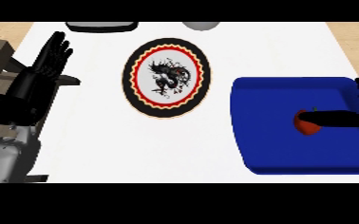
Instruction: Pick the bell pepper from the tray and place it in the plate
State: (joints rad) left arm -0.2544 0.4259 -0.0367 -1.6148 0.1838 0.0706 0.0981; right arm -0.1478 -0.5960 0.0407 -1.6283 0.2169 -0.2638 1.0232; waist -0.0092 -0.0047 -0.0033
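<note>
A red bell pepper (306, 126) lies on the blue tray (280, 147) at the right of the counter. My right hand (333, 118) comes in from the right edge, and its straight black fingers lie across the pepper's top, hiding part of it. Most of that hand is out of view. A round plate (140, 99) with a black, red and yellow rim and a dragon design sits at the counter's middle, left of the tray and apart from it. My left hand (49, 59) rests open at the far left, fingers up.
A dark grey flat object (100, 26) and a grey rounded object (201, 25) sit at the white counter's far edge. Bare counter separates the plate from the tray. Wooden surround shows at the top corners.
</note>
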